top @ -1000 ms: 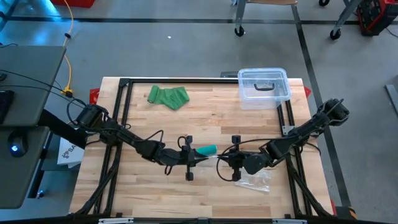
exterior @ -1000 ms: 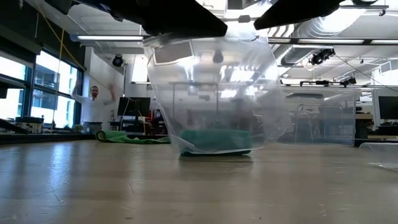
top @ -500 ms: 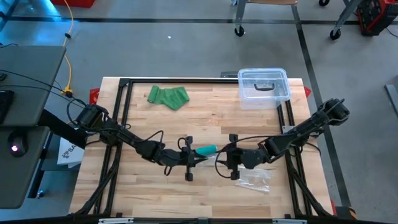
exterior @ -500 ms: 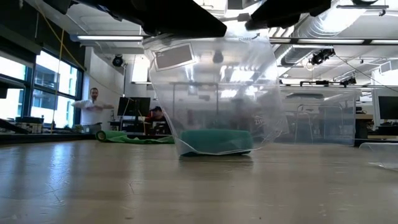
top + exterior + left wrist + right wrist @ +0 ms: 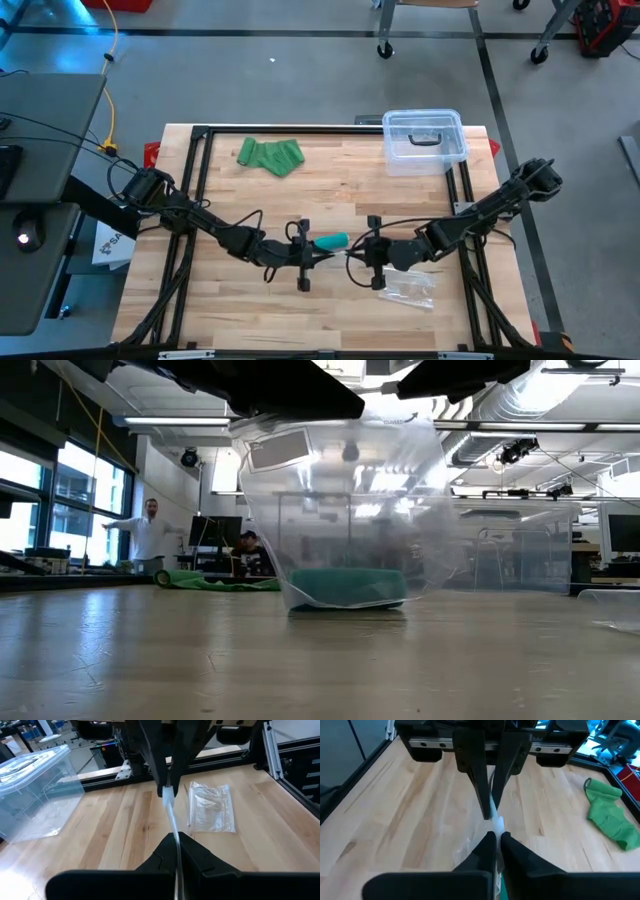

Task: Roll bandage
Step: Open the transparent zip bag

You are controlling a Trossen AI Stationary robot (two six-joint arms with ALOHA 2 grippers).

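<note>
Bandage roll (image 5: 347,587) — teal, squat — inside crinkled clear plastic bag (image 5: 340,510)

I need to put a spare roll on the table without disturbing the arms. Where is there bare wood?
Bare wood runs between the green bandage and the clear bin, and along the near edge on the left. The middle is crowded: left hand and right hand both pinch the clear bag holding the teal roll, with an empty bag beside them.
</note>
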